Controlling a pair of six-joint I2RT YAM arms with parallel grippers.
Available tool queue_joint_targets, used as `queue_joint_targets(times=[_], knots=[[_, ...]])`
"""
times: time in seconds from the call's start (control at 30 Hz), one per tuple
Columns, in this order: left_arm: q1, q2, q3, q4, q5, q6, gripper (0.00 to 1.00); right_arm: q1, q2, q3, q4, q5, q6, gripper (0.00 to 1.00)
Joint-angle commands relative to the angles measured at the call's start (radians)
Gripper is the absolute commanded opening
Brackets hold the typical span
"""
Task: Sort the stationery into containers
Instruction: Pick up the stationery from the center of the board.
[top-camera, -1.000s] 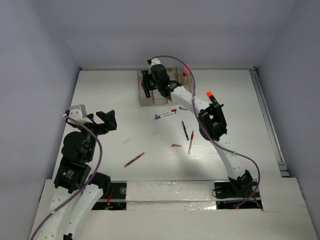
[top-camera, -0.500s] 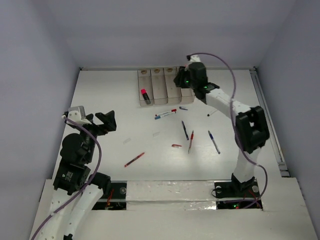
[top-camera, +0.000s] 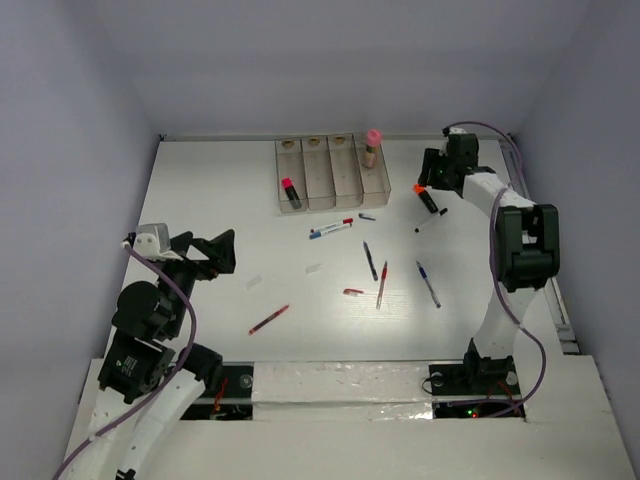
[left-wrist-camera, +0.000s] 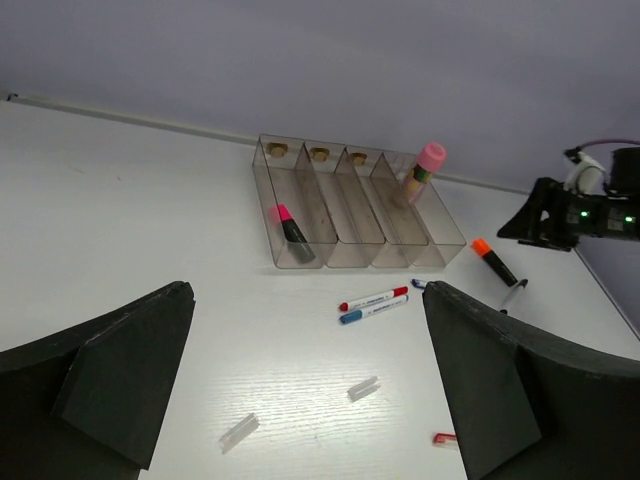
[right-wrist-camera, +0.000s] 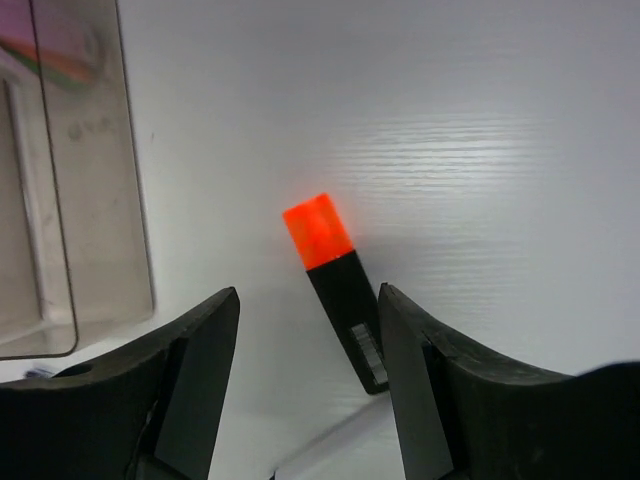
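The containers (top-camera: 322, 185) stand at the back middle as a row of four clear bins. A pink-capped highlighter (top-camera: 290, 192) lies in the leftmost bin. The pink-capped glue stick (top-camera: 372, 148) stands in the rightmost bin. My right gripper (top-camera: 432, 188) is open and low over the orange-capped highlighter (top-camera: 428, 198), right of the bins. In the right wrist view the highlighter (right-wrist-camera: 342, 295) lies on the table between the open jaws of my gripper (right-wrist-camera: 310, 390), nearer the right finger. My left gripper (top-camera: 208, 250) is open and empty at the left, and the left wrist view (left-wrist-camera: 310, 400) shows it the same.
Red-capped and blue-capped white markers (top-camera: 331, 229) lie below the bins. A blue pen (top-camera: 369, 260), a red pen (top-camera: 382, 283), another blue pen (top-camera: 427, 284) and a red pen (top-camera: 268, 319) lie scattered on the table. A thin white pen (top-camera: 427, 222) and clear caps (left-wrist-camera: 363, 388) lie loose.
My right gripper has swung from the left bins across to the right and come down around the orange-capped highlighter. The pink-capped highlighter and glue stick are now uncovered. My left arm shifted slightly.
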Motion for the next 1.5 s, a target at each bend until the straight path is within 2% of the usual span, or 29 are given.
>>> queue_joint_targets(times=[0.0, 0.33, 0.5, 0.6, 0.7, 0.83, 0.93, 1.03, 1.17, 1.23, 1.37, 1.47], knots=[[-0.027, -0.027, -0.002, 0.019, -0.011, -0.003, 0.99, 0.016, 0.085, 0.131, -0.122, -0.062, -0.144, 0.65], [-0.057, -0.034, -0.002, 0.020, -0.020, -0.003, 0.99, 0.016, 0.159, 0.158, -0.169, 0.091, -0.271, 0.66], [-0.066, -0.028, -0.001, 0.022, -0.020, -0.001, 0.99, 0.016, 0.212, 0.188, -0.225, 0.079, -0.299, 0.64], [-0.066, -0.022, -0.001, 0.022, -0.020, -0.001, 0.99, 0.016, 0.237, 0.194, -0.222, 0.062, -0.290, 0.59], [-0.066, -0.016, -0.001, 0.023, -0.018, -0.001, 0.99, 0.016, 0.255, 0.224, -0.213, 0.005, -0.264, 0.47], [-0.066, -0.005, -0.001, 0.025, -0.021, 0.000, 0.99, 0.016, 0.266, 0.265, -0.163, 0.017, -0.192, 0.09], [-0.066, 0.003, -0.001, 0.026, -0.023, 0.000, 0.99, 0.016, 0.217, 0.248, -0.066, 0.048, -0.116, 0.00], [-0.066, 0.006, -0.001, 0.026, -0.024, 0.000, 0.99, 0.016, 0.101, 0.198, 0.027, 0.024, -0.030, 0.01], [-0.066, 0.007, -0.001, 0.033, -0.024, 0.002, 0.99, 0.130, -0.050, 0.118, 0.115, 0.001, 0.000, 0.02], [-0.066, 0.015, 0.001, 0.034, -0.023, 0.002, 0.99, 0.233, -0.106, 0.087, 0.137, 0.020, 0.009, 0.02], [-0.066, 0.033, -0.001, 0.037, -0.020, 0.002, 0.99, 0.382, -0.122, 0.064, 0.207, 0.005, 0.076, 0.03], [-0.066, 0.049, 0.001, 0.040, -0.017, 0.005, 0.99, 0.470, -0.070, 0.101, 0.277, -0.013, 0.152, 0.03]])
